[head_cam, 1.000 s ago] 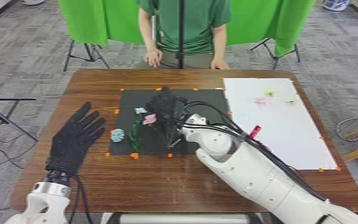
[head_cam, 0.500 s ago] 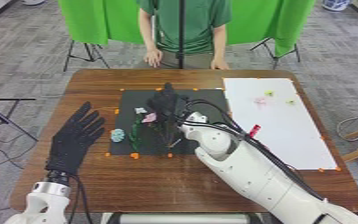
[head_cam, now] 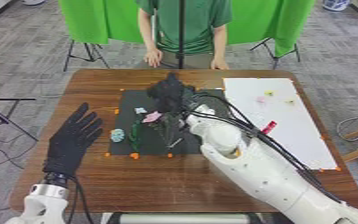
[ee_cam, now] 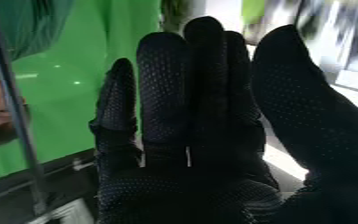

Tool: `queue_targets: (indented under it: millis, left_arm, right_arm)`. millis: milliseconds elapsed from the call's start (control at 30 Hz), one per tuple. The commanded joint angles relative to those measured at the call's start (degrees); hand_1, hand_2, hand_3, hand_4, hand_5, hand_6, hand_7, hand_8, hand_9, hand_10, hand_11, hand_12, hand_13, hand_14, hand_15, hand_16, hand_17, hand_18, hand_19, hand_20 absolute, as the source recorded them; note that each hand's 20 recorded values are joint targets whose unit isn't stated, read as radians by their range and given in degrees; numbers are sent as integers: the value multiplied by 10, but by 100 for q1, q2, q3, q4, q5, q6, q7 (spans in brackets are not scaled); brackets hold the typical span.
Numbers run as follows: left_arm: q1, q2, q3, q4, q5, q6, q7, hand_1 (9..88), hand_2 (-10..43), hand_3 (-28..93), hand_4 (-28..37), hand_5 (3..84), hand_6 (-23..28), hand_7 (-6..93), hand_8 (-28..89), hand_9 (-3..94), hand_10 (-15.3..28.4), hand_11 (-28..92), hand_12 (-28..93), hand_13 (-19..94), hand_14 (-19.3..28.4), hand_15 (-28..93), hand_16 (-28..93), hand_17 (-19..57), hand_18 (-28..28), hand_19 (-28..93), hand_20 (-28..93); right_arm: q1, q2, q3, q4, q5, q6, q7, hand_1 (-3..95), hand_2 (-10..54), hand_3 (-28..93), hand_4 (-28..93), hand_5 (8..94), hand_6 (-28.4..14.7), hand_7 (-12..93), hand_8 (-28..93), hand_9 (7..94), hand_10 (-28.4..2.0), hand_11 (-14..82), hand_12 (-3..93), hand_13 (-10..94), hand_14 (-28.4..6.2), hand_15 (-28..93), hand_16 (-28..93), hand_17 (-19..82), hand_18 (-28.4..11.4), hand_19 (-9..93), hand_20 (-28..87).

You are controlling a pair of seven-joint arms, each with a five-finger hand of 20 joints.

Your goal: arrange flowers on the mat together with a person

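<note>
Left hand (head_cam: 73, 140): on or over bare wood of the table (head_cam: 78, 187), left of the mat, fingers straight and spread, nothing held; a rightward swing would likely strike the pale blue flower (head_cam: 117, 135), just inside the left edge of the mat (head_cam: 127, 102). Green stem (head_cam: 135, 137): lying near to far beside it; any sideways brush could roll it askew. White flower (head_cam: 140, 110) and pink flower (head_cam: 151, 117): close by the right hand (head_cam: 170, 97), which is open, fingers straight, thumb apart, no flower seen in its hold; lowered or slid left, it might crush or drag both blooms. Black cables (head_cam: 236, 114): looped along the right arm, liable to snag stems as the arm turns. Room: right hand over the mat's far edge, wood beyond; leftward, little before the blooms. Red item (head_cam: 270, 127): on the right arm's cables; it moves with the arm. White sheet (head_cam: 291, 142): broad room at right, small yellow-green flower (head_cam: 269, 93) towards its far end.
</note>
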Motion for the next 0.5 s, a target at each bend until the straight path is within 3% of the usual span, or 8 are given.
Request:
queue_targets:
  millis: [33, 100, 167, 300, 500]
  left_arm:
    - [148, -144, -49, -50, 30, 23, 2, 265, 15, 714, -251, 294, 19, 140, -86, 256, 111, 131, 145, 205, 141, 182, 33, -121, 217, 428, 88]
    - [207, -143, -73, -68, 18, 59, 29, 264, 14, 715, -251, 295, 20, 140, -86, 256, 111, 132, 146, 205, 141, 182, 33, -121, 217, 428, 88]
    - [243, -138, -97, -80, 2, 77, 25, 264, 14, 715, -251, 296, 20, 140, -86, 256, 110, 131, 145, 205, 141, 183, 34, -121, 218, 428, 88]
    - [295, -130, -102, -110, 11, 89, 98, 265, 14, 715, -252, 299, 21, 140, -86, 257, 111, 131, 145, 205, 141, 183, 33, -121, 218, 429, 88]
    - [296, -194, -68, -102, 8, 26, 63, 265, 15, 714, -253, 299, 21, 140, -86, 256, 110, 131, 145, 205, 141, 183, 33, -121, 218, 429, 88]
  right_arm:
    - [-1413, 1397, 1709, -1726, 1622, 360, -380, 433, -95, 807, -283, 549, 25, 461, -66, 677, -64, 235, 406, 607, -41, 587, 286, 244, -156, 714, 425]
    - [-2133, 1734, 2537, -2248, 3000, -115, -656, 422, -92, 826, -283, 544, 23, 442, -68, 660, -68, 242, 386, 596, -45, 571, 290, 238, -157, 706, 422]
    - [-2638, 1895, 3207, -2373, 4409, -587, -1277, 398, -66, 841, -283, 540, 18, 416, -63, 634, -79, 282, 337, 580, -58, 573, 254, 231, -160, 694, 417]
    - [-3799, 2096, 4350, -3003, 6270, -740, -945, 340, 31, 855, -256, 591, -11, 373, -55, 634, -131, 322, 252, 559, -110, 577, 201, 220, -178, 656, 395]
    - [-5257, 1618, 5906, -3793, 7309, -1300, -141, 225, 91, 885, -209, 565, -20, 286, -155, 598, -149, 286, 239, 516, -130, 544, 189, 194, -195, 618, 366]
